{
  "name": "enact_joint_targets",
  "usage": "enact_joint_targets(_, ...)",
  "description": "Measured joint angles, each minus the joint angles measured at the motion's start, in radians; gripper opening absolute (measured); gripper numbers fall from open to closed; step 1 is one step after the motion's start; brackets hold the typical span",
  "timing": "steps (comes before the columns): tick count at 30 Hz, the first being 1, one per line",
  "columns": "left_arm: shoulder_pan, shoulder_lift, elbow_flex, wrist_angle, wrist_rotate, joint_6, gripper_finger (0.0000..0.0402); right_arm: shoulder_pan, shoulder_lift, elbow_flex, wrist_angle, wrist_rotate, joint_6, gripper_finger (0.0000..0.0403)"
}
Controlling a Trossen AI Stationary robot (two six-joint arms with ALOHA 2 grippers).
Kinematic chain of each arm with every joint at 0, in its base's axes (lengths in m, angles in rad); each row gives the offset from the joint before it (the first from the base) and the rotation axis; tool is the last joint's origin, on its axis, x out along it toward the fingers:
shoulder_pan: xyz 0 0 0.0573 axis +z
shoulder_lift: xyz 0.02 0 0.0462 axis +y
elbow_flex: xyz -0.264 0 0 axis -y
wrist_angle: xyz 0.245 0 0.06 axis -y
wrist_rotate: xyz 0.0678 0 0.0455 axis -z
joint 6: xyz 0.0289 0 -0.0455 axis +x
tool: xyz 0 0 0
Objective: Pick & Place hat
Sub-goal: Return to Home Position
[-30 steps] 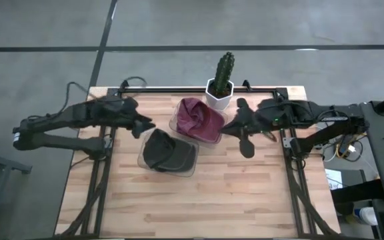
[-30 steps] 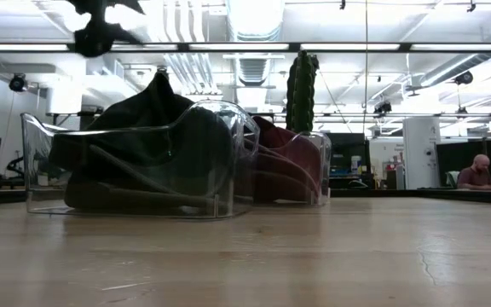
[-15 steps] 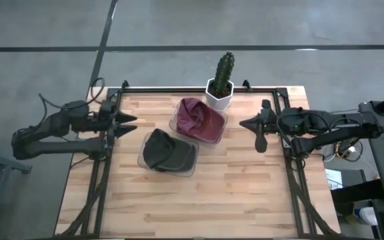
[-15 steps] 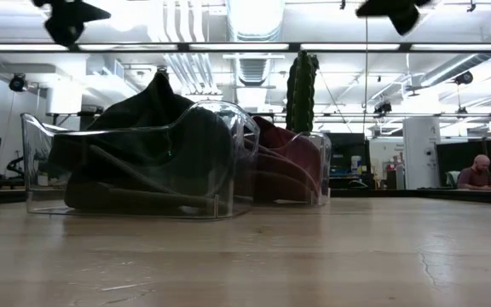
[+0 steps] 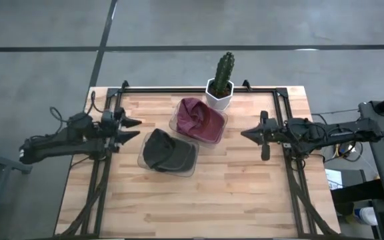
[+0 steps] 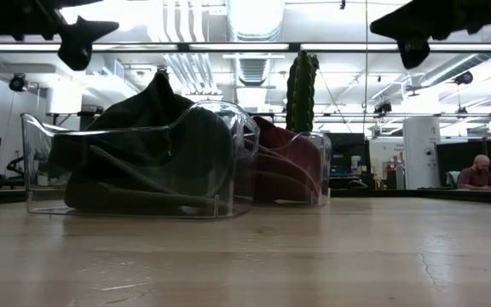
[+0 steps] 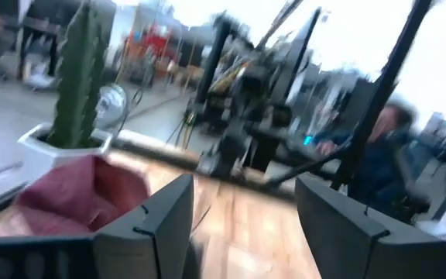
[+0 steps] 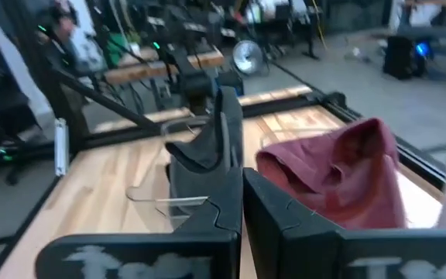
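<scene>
The black fabric cap (image 5: 167, 151) lies in a transparent plastic bin (image 5: 193, 168) near the green cactus in its white pot (image 5: 221, 85). The dark red cap (image 5: 200, 120) fills a second clear bin (image 6: 322, 170) just beside the cactus. The left gripper (image 5: 132, 129), fingers spread and empty, hovers well away from the cactus. The right gripper (image 5: 249, 133), fingers pressed together on nothing, hovers on the cactus's other side. Beneath them is the pale plank wooden table (image 5: 245, 193). Beyond it a strip-lit workshop holds a seated person (image 6: 480, 173).

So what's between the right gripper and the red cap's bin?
Nothing: in the high view only bare table separates the shut right gripper from the bin holding the red cap.
</scene>
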Motion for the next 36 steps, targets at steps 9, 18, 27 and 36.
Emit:
enact_joint_targets(9, 0.000, -0.098, -0.243, 0.279, 0.068, -0.088, 0.0218, 0.001, -0.096, -0.232, 0.217, -0.038, 0.000, 0.0008)
enact_joint_targets(18, 0.000, -0.119, -0.300, 0.259, 0.105, -0.005, 0.0218, 0.001, -0.113, -0.363, 0.280, -0.107, 0.049, 0.0008)
enact_joint_targets(27, 0.000, -0.124, -0.304, 0.216, 0.112, -0.018, 0.0218, 0.001, -0.131, -0.448, 0.440, -0.107, 0.014, 0.0009)
enact_joint_targets(36, 0.000, -0.171, -0.306, 0.164, 0.113, 0.008, 0.0218, -0.001, -0.292, -0.448, 0.339, -0.096, -0.047, 0.0009)
